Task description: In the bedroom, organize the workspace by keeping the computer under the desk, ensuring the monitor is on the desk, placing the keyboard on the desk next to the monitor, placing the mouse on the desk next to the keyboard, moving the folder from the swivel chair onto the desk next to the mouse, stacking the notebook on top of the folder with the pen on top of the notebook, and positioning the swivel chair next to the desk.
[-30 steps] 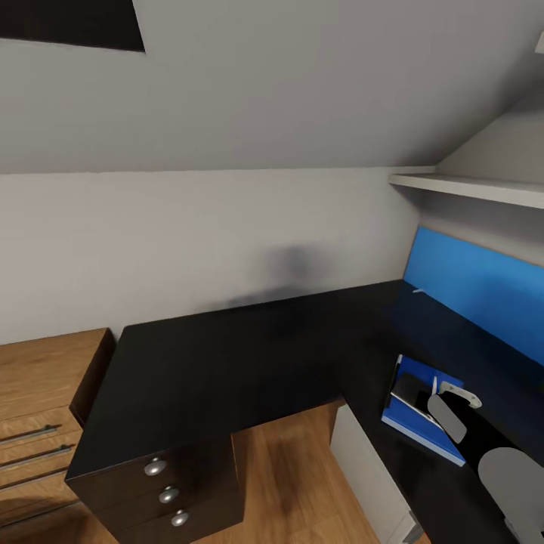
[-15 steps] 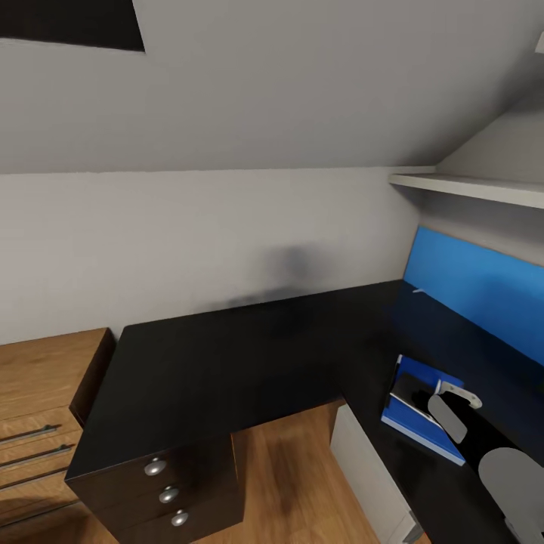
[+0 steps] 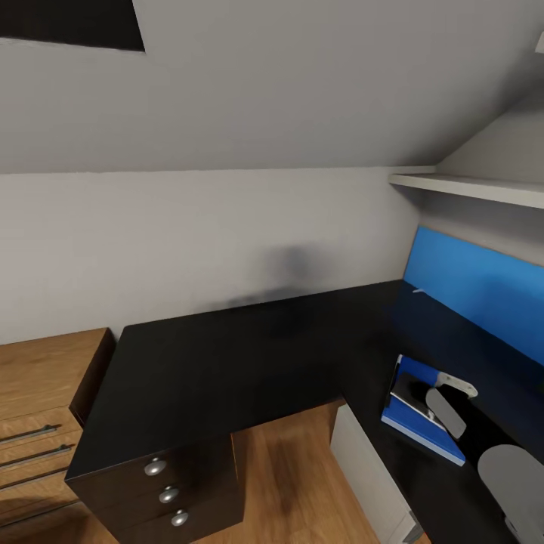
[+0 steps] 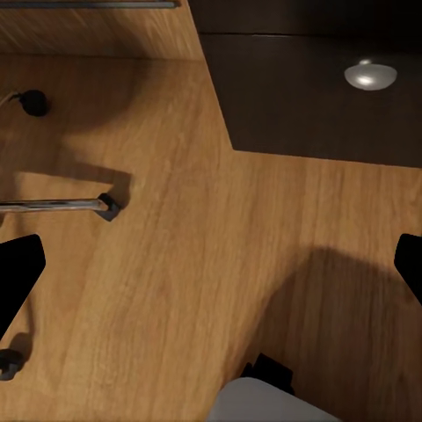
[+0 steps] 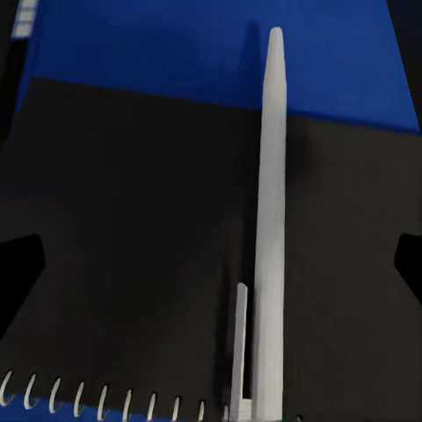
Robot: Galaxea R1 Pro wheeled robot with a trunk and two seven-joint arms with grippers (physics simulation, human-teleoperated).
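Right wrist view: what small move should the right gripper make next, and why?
Probably lift the right gripper straight up. The slim white pen lies flat on the black spiral-bound notebook, which sits on the blue folder, and the jaws stand wide apart, clear of the pen. The stack looks complete; a vertical retreat seems least likely to nudge it.

My right arm [image 3: 508, 474] comes in from the near right corner of the head view, its grey forearm reaching a short way to the blue folder, with the right gripper [image 3: 446, 400] at the end of it. In the right wrist view its two dark fingertips [image 5: 19, 268] sit at opposite edges, spread wide, gripping nothing. The left gripper [image 4: 211, 272] points down, I think roughly straight; its dark fingertips [image 4: 18, 277] are likewise far apart and bare.
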